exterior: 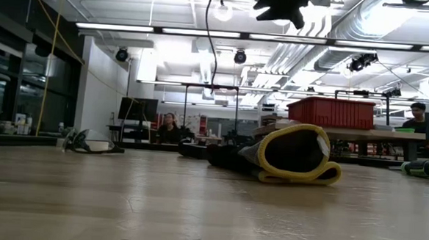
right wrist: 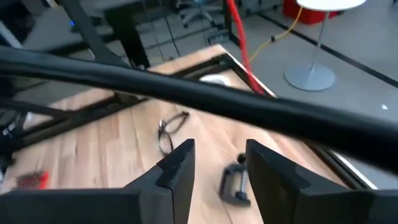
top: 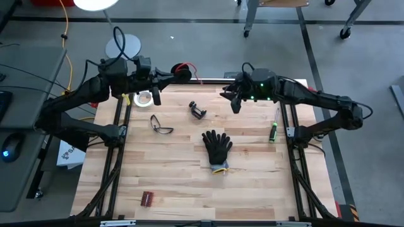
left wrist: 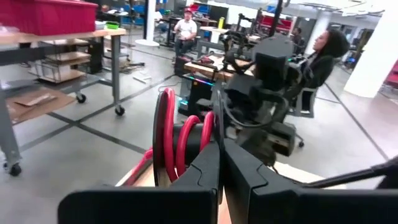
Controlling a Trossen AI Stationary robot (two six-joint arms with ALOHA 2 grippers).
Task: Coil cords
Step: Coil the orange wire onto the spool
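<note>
The red cord point(top: 184, 68) is wound in loops on a small black spool point(left wrist: 156, 134), held up just beyond the table's far edge. My left gripper point(top: 169, 77) is shut at the spool, and the red loops point(left wrist: 169, 130) show right beside its fingers. A loose red strand point(right wrist: 240, 38) runs down toward the table's far edge. My right gripper point(top: 234, 96) is open and empty. It hangs above the far part of the table, to the right of the spool and of the C-clamp point(right wrist: 234, 185). My left gripper is shut on the wound spool at its near rim point(left wrist: 209, 132), coming level from the table's left. Its own fingers point(left wrist: 205, 171) hide whether they have the black rim or a red loop. The spool stands on edge, lifted clear of the table.
On the table lie a white tape ring point(top: 144, 98), safety glasses point(top: 160, 125), a black C-clamp point(top: 197, 110), a black glove with a yellow cuff point(top: 217, 146), a green-handled screwdriver point(top: 274, 128) and a small red piece point(top: 148, 198). People sit in the room beyond.
</note>
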